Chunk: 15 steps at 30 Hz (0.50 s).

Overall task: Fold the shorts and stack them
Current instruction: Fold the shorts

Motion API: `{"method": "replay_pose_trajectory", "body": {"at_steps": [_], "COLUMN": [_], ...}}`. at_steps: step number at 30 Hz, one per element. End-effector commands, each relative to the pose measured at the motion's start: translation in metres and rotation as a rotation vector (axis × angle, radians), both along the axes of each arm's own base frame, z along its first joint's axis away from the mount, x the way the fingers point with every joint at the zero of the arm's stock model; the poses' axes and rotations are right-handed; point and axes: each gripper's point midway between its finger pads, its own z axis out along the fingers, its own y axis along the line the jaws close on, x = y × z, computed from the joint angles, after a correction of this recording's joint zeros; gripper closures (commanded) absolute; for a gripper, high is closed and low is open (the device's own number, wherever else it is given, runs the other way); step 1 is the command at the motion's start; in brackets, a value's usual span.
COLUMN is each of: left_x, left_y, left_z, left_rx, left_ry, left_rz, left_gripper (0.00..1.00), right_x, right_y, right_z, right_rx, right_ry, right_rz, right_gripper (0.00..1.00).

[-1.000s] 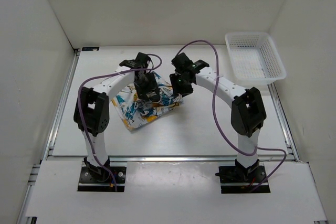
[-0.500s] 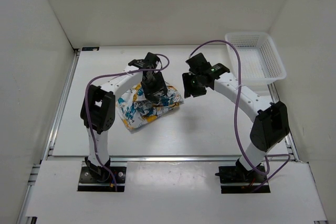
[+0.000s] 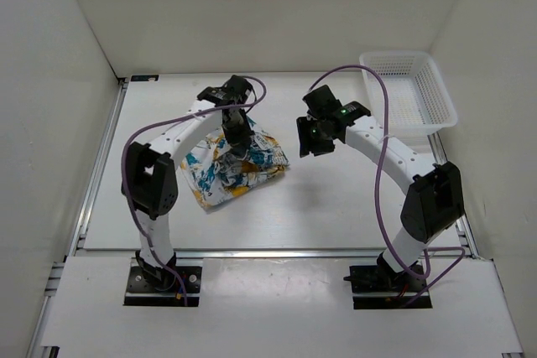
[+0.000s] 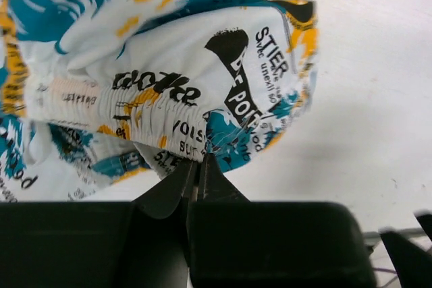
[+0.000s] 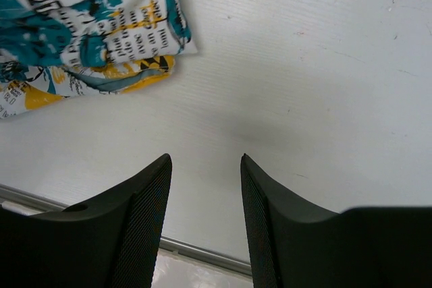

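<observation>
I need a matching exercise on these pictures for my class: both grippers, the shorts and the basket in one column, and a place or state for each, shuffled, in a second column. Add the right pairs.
Column 1
1. left gripper
2. right gripper
3. shorts
4. basket

Column 2
A. at the far right corner of the table
B. shut, pinching printed fabric
C. open above bare table
D. bunched up mid-table

Pairs: 1-B, 2-C, 3-D, 4-A

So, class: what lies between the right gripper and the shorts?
Nothing but bare table separates the right gripper from the shorts; the right wrist view shows it.
</observation>
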Motion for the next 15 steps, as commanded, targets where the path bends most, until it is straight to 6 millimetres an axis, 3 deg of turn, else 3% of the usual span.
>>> {"method": "replay_pose_trajectory", "body": {"at_steps": [1,7,11,15], "left_x": [-0.01,-0.036,-0.059,-0.068], "left_y": [0.01,0.019,0.051,0.082], "left_z": [0.064,0.057,0.025,-0.003], "left_rx": [-0.022,-0.012,0.043,0.086], "left_ry": [-0.118,-0.061,0.013,0.062], "left_rz": [-0.019,-0.054,-0.001,0.067], "left_gripper": [0.9,0.9,0.9,0.9], "right_x": [0.001,0.001,0.002,-0.001], "right_y": [-0.003,-0.004,-0.007,-0.01], "right_z": [0.013,0.009,0.003,-0.004], "right_rx": [0.015,0.006,-0.005,-0.018], "right_ry": [-0.046,-0.04,-0.025,-0.012], "right_rz": [0.001,0.009,0.0,0.008], "right_gripper": [0.49,0.49,0.49,0.49]}}
